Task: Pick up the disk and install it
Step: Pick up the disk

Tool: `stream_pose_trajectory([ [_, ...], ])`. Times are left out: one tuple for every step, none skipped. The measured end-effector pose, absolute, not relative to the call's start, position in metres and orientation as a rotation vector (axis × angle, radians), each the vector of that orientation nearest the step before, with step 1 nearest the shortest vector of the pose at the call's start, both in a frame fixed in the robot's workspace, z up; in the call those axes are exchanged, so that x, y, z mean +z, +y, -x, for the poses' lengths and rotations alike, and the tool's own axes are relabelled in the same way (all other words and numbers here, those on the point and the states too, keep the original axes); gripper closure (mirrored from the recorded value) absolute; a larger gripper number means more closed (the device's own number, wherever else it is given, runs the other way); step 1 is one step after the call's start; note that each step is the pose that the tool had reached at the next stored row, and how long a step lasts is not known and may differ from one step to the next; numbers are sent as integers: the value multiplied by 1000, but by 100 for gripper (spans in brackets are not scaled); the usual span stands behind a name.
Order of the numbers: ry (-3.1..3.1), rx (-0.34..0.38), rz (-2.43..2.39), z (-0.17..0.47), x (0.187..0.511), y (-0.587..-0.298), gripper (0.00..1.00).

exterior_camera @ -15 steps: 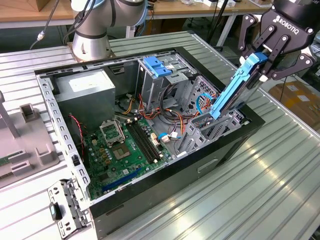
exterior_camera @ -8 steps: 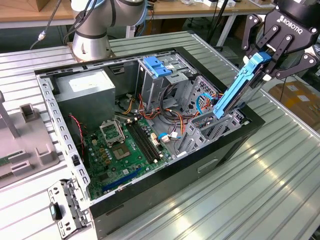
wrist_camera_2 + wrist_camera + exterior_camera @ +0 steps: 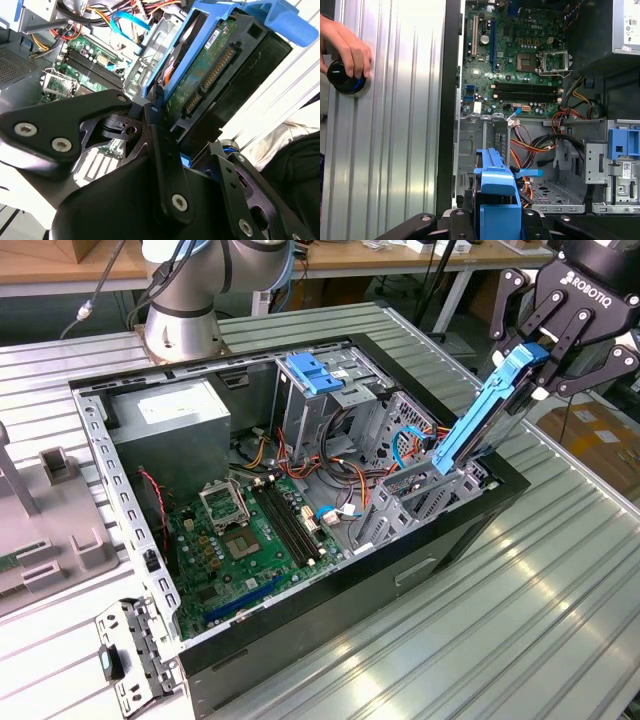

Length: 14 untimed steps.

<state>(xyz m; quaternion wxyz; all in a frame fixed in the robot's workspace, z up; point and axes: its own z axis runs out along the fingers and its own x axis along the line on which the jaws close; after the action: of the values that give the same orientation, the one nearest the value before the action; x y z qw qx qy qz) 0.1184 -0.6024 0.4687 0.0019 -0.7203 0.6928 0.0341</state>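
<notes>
At the case's (image 3: pixel 420 575) three-o'clock edge in the exterior view — gripper (image 3: pixel 537 364) angled down from two o'clock, clenched on the tilted disk (image 3: pixel 476 425).

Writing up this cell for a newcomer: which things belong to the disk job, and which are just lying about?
Job: disk, held tilted in the shut tool; metal bay under it; computer case.
Lying about: power supply; motherboard; grey block; hand on a black knob.

disk (image 3: pixel 478 425): blue rails | pincer (image 3: pixel 532 362): black | motherboard (image 3: pixel 250 540): green | table (image 3: pixel 560 590): ribbed silver
</notes>
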Motion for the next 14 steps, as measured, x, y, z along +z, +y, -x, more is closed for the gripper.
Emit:
stream_pose_trajectory([
  [2174,107,2260,-120,469,-602,64],
  [2174,107,2260,-121,469,-602,64],
  [2174,107,2260,-123,469,-602,64],
  [2174,107,2260,-125,469,-602,64],
  [2174,107,2260,-126,469,-602,64],
  [2174,107,2260,-127,468,-602,64],
  [2174,107,2260,-129,468,-602,64],
  [2174,107,2260,-131,468,-602,64],
  [2174,107,2260,-132,468,-602,64],
  [2174,107,2260,-133,468,-602,64],
  [2174,107,2260,-134,468,-602,64],
  [2174,107,2260,-134,468,-602,64],
  [2174,107,2260,-134,468,-602,64],
  [2174,107,2260,-134,468,-602,64],
])
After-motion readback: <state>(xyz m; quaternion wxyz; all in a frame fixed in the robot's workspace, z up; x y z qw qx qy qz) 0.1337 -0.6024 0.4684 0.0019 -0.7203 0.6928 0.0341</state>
